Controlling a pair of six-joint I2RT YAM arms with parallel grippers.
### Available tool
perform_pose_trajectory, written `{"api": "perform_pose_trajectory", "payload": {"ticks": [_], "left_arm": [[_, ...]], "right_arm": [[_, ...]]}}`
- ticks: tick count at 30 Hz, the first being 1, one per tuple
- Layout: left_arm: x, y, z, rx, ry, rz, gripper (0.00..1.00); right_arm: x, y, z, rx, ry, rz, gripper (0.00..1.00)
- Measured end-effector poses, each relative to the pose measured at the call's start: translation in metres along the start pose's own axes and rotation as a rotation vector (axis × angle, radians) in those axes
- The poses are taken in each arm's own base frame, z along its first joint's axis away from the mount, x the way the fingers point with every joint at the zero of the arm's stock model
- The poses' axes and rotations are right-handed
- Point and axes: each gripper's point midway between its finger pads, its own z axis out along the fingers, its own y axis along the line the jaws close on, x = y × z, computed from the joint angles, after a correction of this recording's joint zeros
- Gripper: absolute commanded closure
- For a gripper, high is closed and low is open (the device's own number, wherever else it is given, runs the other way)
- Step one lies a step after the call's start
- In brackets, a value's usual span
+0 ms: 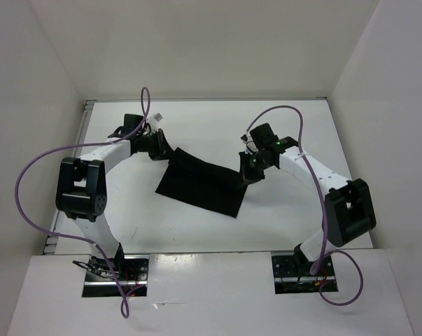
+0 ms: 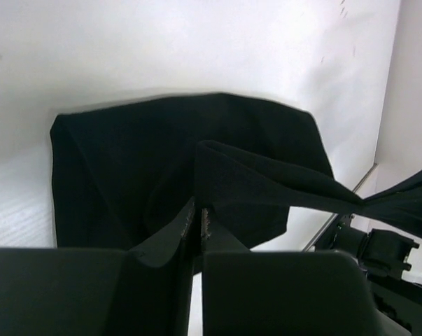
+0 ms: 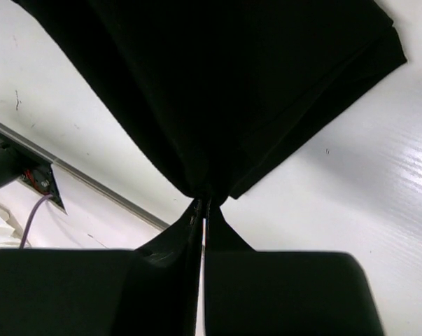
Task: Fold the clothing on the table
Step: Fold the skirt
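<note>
Two grippers are on one thin, floppy black fabric garment (image 1: 200,185), which sits at the middle of the flat matte white table (image 1: 197,126), skewed to the table's edges.

Left gripper (image 1: 160,152): toward the table's far-left corner, at one corner of the cloth. In the wrist view its fingers (image 2: 266,294) stand almost together, with only a thin slit of light between them. The cloth rises in a folded ridge to their tips and looks pinched there.

Right gripper (image 1: 245,175): right of the table's centre, at the cloth's opposite corner. In the wrist view the jaws are pressed together, and the cloth gathers to a point at the tips and fans out beyond.

Between the two pinches the upper layer runs as a raised ridge off the table. The rest lies flat on the table.

Purple cables (image 1: 29,203) loop from both arms over the table's near half.
</note>
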Motion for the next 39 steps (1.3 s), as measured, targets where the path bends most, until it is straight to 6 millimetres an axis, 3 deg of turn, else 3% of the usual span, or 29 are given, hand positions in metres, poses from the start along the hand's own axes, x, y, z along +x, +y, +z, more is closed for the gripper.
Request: {"api": "perform_pose_trajectory", "payload": {"ticks": [1, 4, 7, 9, 14, 18, 24, 34, 39], "left_arm": [[0.004, 0.003, 0.0, -0.009, 0.01, -0.01, 0.75], [0.016, 0.011, -0.001, -0.041, 0.038, -0.031, 0.64], [0.032, 0.018, -0.01, -0.081, 0.069, -0.068, 0.62], [0.038, 0.015, -0.02, -0.098, 0.074, -0.079, 0.61], [0.032, -0.007, -0.051, -0.11, 0.013, -0.044, 0.56], [0.021, -0.025, -0.058, -0.059, -0.007, -0.013, 0.52], [0.006, -0.024, -0.034, -0.033, 0.033, 0.077, 0.52], [-0.01, -0.013, -0.019, -0.047, 0.048, 0.294, 0.52], [0.0, 0.004, -0.001, -0.027, 0.11, 0.301, 0.53]], "right_arm": [[0.002, -0.001, 0.0, 0.004, 0.007, 0.004, 1.0], [0.008, -0.003, 0.0, 0.014, 0.036, 0.018, 1.0], [0.022, -0.005, 0.003, 0.029, 0.09, 0.039, 0.79], [0.038, -0.005, 0.005, 0.043, 0.15, 0.047, 0.71], [0.063, 0.001, -0.008, 0.063, 0.219, 0.06, 0.65], [0.043, 0.011, -0.029, 0.082, 0.131, 0.066, 0.65], [0.01, 0.011, -0.034, 0.14, 0.021, 0.09, 0.65], [0.001, 0.004, -0.034, 0.195, -0.023, 0.13, 0.65], [0.004, 0.003, -0.038, 0.197, -0.037, 0.146, 0.65]]}}
